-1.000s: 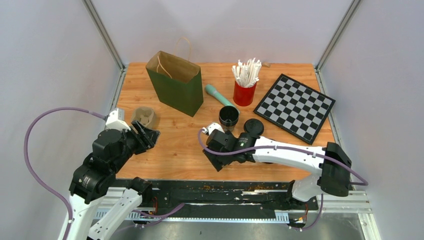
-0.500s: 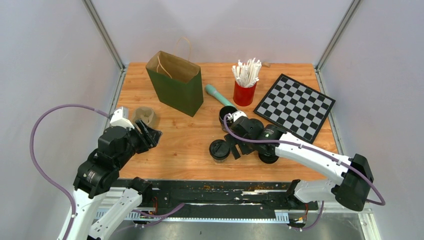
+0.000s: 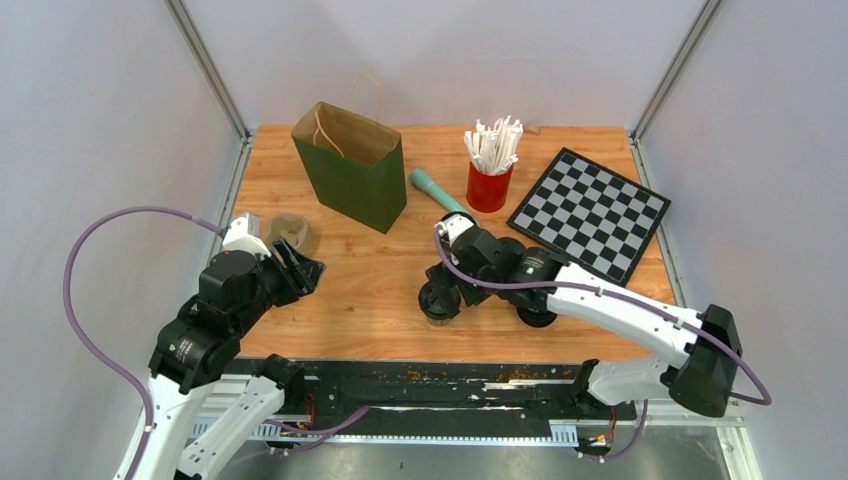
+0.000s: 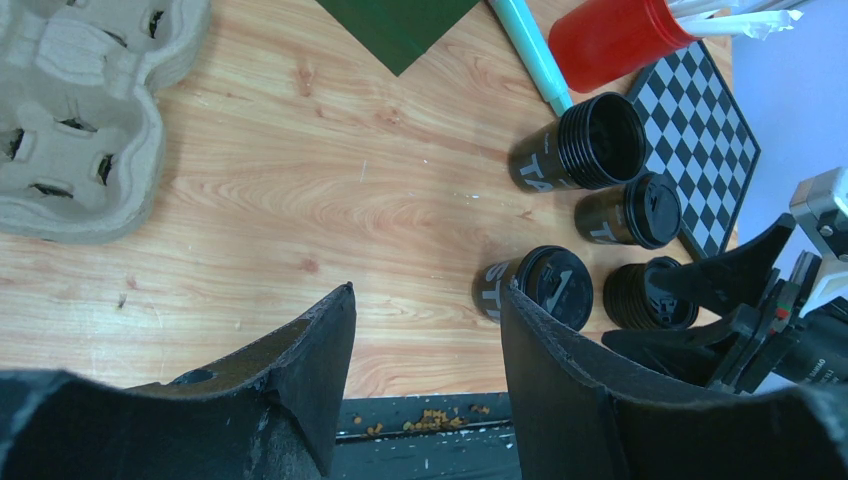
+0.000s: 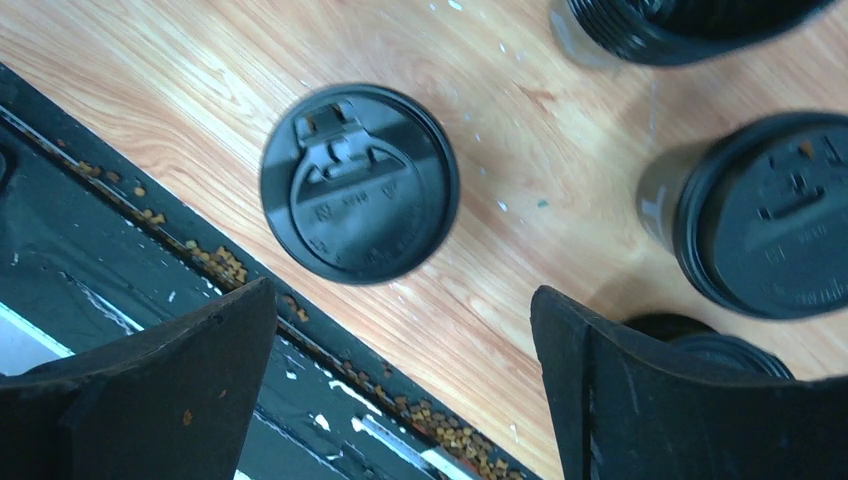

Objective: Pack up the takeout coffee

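the right gripper (image 5: pixel 402 300) hangs with its two fingers spread wide and nothing between them, pointing down at a slant at the wood. just under it, off toward one finger rather than centred in the gap, stands the lidded cup (image 5: pixel 360 183). it is upright, its long axis running up and down, so the wrist camera looks flat onto the black lid. from above, the cup sits close to the near edge of the table (image 3: pixel 380 320), with the gripper over it and not touching it as far as i can tell. to my eye the next move hangs on that offset: the fingers would need to shift sideways to straddle the cup evenly before they drop around its wall.

further out on that side are a second lidded cup (image 5: pixel 775 215) and an open cup (image 5: pixel 690 20), both near enough to crowd a wide pincer.

across the table the left gripper (image 4: pixel 425 350) is parted too and empty, with bare wood showing between its fingers. the cardboard carrier (image 3: pixel 290 232) lies just beside it, and the paper bag (image 3: pixel 350 165) stands behind that. so the right arm is much the nearer to the cup and the left to the carrier, and the cup would have to travel leftward to reach either.
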`<control>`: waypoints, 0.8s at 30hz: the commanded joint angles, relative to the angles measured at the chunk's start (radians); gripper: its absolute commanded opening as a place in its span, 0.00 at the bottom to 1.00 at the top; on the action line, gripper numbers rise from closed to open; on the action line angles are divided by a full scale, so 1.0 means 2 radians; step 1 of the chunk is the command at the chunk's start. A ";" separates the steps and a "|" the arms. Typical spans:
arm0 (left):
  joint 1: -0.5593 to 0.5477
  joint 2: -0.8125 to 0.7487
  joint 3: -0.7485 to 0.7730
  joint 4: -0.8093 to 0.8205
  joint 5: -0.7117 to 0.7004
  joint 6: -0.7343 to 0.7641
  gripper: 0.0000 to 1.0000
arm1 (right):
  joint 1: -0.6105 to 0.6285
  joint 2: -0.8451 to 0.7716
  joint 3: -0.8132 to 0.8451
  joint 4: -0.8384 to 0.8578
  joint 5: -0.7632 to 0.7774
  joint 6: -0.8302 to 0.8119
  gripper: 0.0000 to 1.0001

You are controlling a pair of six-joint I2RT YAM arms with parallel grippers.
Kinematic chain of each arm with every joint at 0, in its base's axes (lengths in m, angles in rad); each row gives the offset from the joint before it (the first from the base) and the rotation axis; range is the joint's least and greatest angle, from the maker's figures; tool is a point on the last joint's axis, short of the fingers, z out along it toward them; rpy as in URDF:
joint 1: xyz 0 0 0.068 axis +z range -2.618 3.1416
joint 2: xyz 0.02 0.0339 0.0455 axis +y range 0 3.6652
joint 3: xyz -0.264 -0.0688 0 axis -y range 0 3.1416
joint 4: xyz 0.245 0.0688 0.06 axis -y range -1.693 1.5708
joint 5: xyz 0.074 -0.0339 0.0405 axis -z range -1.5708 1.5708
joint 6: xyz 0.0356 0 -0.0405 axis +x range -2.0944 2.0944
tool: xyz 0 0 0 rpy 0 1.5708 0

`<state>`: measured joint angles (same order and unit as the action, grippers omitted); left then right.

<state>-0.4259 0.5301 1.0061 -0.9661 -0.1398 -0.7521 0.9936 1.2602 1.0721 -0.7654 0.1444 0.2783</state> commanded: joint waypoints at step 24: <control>0.000 -0.002 -0.005 0.017 -0.005 0.010 0.63 | 0.031 0.147 0.084 0.043 -0.009 -0.039 0.93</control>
<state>-0.4259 0.5278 0.9993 -0.9611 -0.1402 -0.7517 1.0512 1.5467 1.2053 -0.7197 0.1345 0.2142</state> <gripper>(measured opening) 0.630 0.943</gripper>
